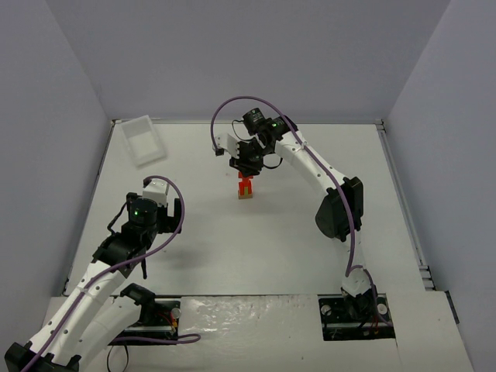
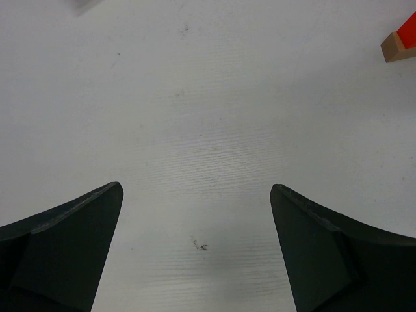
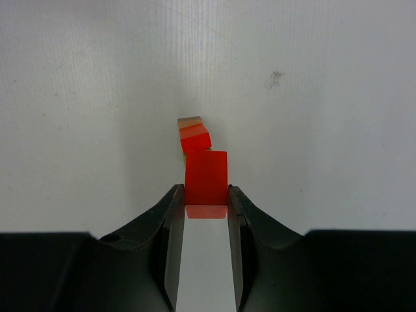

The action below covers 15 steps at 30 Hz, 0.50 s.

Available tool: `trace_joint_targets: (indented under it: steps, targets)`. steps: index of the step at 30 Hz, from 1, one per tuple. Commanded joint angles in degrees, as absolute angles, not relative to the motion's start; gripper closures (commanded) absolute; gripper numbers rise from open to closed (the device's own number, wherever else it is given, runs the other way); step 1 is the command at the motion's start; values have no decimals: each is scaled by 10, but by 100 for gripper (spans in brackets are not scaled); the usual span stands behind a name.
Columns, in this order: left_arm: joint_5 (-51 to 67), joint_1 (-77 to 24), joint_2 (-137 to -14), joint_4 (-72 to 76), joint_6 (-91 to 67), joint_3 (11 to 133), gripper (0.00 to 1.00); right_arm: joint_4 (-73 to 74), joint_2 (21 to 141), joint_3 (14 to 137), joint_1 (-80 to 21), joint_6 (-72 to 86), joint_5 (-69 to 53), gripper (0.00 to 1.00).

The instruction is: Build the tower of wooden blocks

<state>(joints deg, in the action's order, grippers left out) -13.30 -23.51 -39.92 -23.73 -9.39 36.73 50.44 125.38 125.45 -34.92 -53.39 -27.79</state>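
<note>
The wood block tower (image 1: 246, 188) stands mid-table, red pieces on a tan base. My right gripper (image 1: 249, 166) hangs directly over it, shut on a red block (image 3: 207, 177) pinched between its fingertips (image 3: 207, 192). Below that block in the right wrist view I see another red piece (image 3: 194, 138), the tan base (image 3: 188, 121) and a sliver of lime green (image 3: 184, 155). Whether the held block touches the stack I cannot tell. My left gripper (image 1: 157, 203) is well to the left, open (image 2: 195, 188) over bare table, with only the tower's tan and red corner (image 2: 398, 40) at its view's edge.
A clear plastic tray (image 1: 144, 139) lies tilted at the back left corner. Grey walls close in the table on the left, back and right. The arm bases sit at the near edge.
</note>
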Motion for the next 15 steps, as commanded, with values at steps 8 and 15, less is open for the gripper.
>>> trace_joint_targets:
  steps: [8, 15]
  targets:
    - [-132, -232, -403, -205, -91, 374, 4, 509, 1239, 1274, -350, -529, -273, 79]
    - [-131, -232, -404, -205, -91, 373, 4, 510, 1238, 1279, -349, -528, -272, 81]
